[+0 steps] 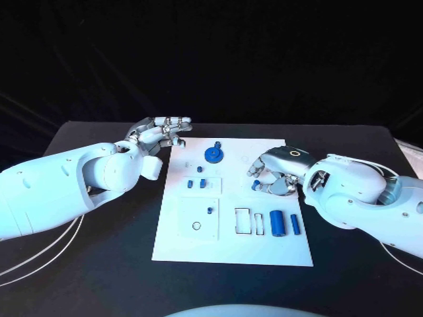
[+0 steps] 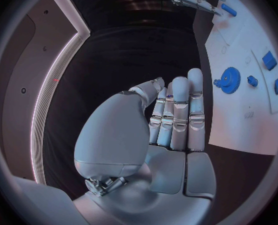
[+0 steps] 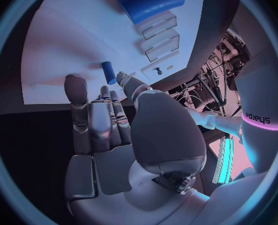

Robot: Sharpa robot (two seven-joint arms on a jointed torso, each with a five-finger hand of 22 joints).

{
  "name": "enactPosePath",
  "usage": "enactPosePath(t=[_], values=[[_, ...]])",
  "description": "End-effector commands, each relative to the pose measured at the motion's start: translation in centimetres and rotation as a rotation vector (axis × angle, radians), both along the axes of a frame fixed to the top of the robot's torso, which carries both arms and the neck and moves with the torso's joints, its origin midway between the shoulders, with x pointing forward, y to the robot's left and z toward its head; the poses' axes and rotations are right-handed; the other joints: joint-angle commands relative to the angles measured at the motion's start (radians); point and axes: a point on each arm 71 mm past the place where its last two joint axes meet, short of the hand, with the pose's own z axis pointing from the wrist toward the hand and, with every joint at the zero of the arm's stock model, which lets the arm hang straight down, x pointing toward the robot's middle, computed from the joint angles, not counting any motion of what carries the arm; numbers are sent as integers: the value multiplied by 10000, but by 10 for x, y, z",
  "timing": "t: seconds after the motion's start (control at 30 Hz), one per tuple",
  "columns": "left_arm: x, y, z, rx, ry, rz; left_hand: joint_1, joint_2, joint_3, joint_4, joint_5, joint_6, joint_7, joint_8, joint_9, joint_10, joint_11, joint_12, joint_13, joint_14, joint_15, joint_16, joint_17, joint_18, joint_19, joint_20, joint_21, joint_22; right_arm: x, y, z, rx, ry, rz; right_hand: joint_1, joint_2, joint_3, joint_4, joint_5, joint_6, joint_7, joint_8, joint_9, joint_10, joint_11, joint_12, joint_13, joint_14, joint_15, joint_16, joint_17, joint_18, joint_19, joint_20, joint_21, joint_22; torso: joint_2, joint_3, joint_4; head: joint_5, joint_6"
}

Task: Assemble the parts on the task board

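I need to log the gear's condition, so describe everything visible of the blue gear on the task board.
The blue gear is a round toothed wheel with a raised hub, plastic by its look. It lies flat at the far end of the white task board, with a small blue piece close beside it. Neither hand touches it; the left hand hovers off the board's edge nearby.

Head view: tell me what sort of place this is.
Probably a robot test bench in a lab: a black table against dark drapes, a white task board holding small blue parts, worked by two robot hands.
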Motion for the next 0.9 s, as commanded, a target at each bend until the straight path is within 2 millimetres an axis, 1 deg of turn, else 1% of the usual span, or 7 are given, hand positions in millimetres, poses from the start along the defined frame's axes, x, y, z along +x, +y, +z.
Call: enactPosePath(t=[0.03,0.13,0.23,0.5,0.77,0.87,0.9], values=[[0,-3,1,-138,-39,-208,-79,55,-47,11,12,-59,12,42,-14,-74,-24,47,12,-88,-13,-62,-9,112,-50,-11,-63,-17,1,1,-4,-553,122,-21,5,157,14,55,38,205,-20,97,27,207,-33,116,4,196,-94,-13,0,17,123,-27,9,55,3,-3,-12,7,-19],[-1,-3,1,-142,-39,-217,-79,55,-47,11,12,-59,12,42,-14,-74,-24,47,12,-88,-13,-62,-9,112,-50,-11,-63,-17,2,1,-5,-679,59,-46,47,254,120,74,-36,413,-48,153,50,411,-81,184,-8,215,-135,31,43,4,180,-62,62,136,6,1,-8,1,-29],[0,-3,1,-140,-38,-213,-79,55,-47,11,12,-59,12,42,-14,-74,-24,47,12,-88,-13,-62,-9,112,-50,-11,-63,-17,2,2,-6,-773,15,-71,71,304,209,86,-122,554,-69,188,63,551,-117,210,-16,232,-163,76,90,-8,226,-91,111,211,1,2,-2,-1,-42],[0,-3,1,-137,-32,-212,-79,55,-47,11,12,-59,12,42,-14,-74,-24,47,12,-88,-13,-62,-9,112,-50,-11,-63,-17,3,3,-7,-819,-12,-66,76,336,294,105,-174,656,-81,204,69,648,-138,206,-24,246,-183,115,126,-22,265,-114,156,279,-1,3,-4,9,-50],[0,-3,0,-142,-20,-235,-76,69,-61,4,6,-56,10,52,-12,-78,-26,70,16,-92,-13,-60,-21,113,-49,-9,-75,-27,4,4,-8,-762,5,-41,72,447,473,172,-278,838,-118,238,82,884,-191,222,-15,274,-219,199,206,-44,325,-145,233,395,0,6,-15,19,-77],[0,-3,0,-141,-17,-238,-76,69,-61,4,6,-56,10,52,-12,-78,-26,70,16,-92,-13,-60,-21,113,-49,-9,-75,-27,4,5,-8,-688,-29,-43,121,534,590,176,-397,996,-154,298,108,1065,-239,254,0,294,-258,267,279,-60,375,-172,306,509,4,9,-9,10,-88],[0,-3,0,-142,-16,-239,-76,69,-61,4,6,-56,10,52,-12,-78,-26,70,16,-92,-13,-60,-21,113,-49,-9,-75,-27,4,5,-8,-647,-59,-48,177,598,667,159,-548,1085,-175,339,125,1181,-268,281,12,310,-290,320,338,-76,415,-190,368,608,4,8,-8,7,-91]])
